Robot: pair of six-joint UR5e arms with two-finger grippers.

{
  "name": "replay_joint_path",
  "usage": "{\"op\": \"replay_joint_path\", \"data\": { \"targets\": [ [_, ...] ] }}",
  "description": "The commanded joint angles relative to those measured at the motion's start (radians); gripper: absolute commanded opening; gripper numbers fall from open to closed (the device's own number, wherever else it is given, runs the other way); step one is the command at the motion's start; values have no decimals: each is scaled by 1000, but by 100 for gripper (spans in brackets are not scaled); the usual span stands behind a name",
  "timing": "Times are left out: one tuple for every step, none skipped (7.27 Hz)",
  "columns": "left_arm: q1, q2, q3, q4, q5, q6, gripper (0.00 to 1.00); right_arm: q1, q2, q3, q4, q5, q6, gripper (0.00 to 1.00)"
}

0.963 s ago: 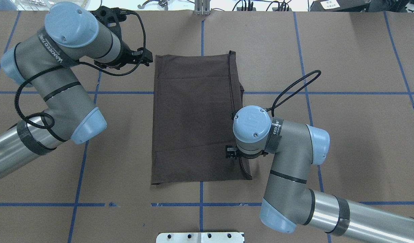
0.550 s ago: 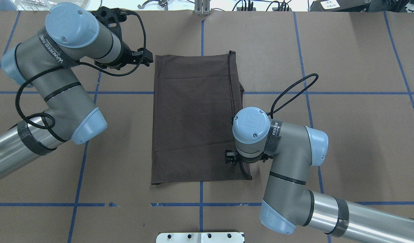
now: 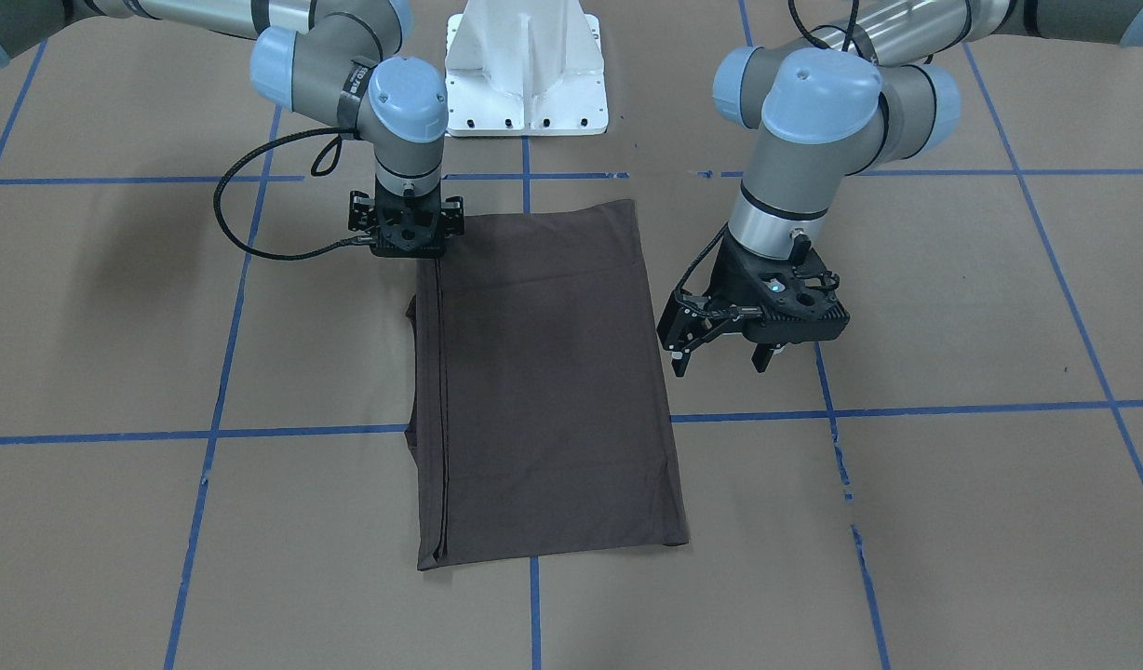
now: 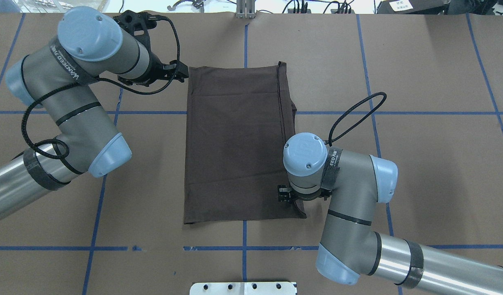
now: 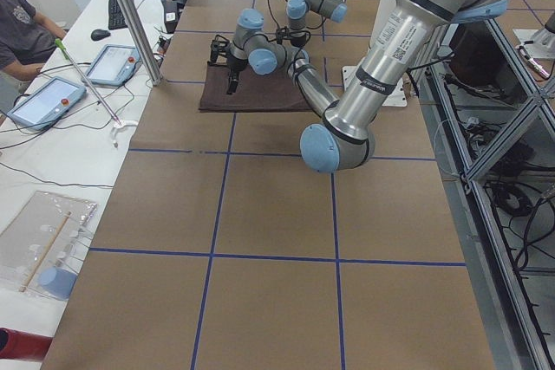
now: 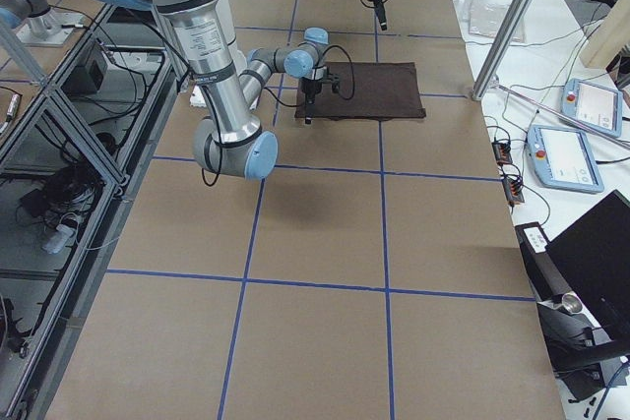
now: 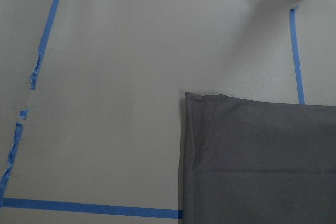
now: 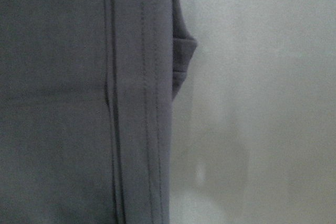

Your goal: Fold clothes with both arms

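The dark brown T-shirt (image 4: 235,143) lies folded into a flat rectangle mid-table; it also shows in the front view (image 3: 544,372). My left gripper (image 3: 719,365) is open and empty, hovering above the paper just beside the shirt's left edge, near its far-left corner (image 4: 182,72). The left wrist view shows that corner (image 7: 262,166). My right gripper (image 3: 409,244) is down at the shirt's near-right corner, hidden under the wrist in the overhead view. The right wrist view shows only the blurred hem (image 8: 142,103) close up. The right gripper is open.
Brown paper with blue tape lines (image 4: 243,248) covers the table. The white pedestal (image 3: 525,65) stands at the robot's edge. A metal post (image 4: 245,8) stands at the far edge. A person (image 5: 22,32) and tablets sit at the desk beyond.
My right wrist has slid a little toward the robot's side along the shirt's right edge. My left arm has stayed near the shirt's far-left corner. The shirt has not moved.
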Motion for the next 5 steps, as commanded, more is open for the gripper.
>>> {"op": "replay_joint_path", "data": {
  "targets": [
    [3,0,2,-5,0,0,100,8,0,4,-32,5,-2,100],
    [3,0,2,-5,0,-1,100,8,-3,4,-33,5,-2,100],
    [4,0,2,-5,0,-1,100,15,-6,6,-40,5,-2,100],
    [9,0,2,-5,0,-1,100,20,-6,6,-47,5,-2,100],
    [9,-2,2,-5,0,-1,100,35,-7,12,-53,8,-2,100]
  ]
}}
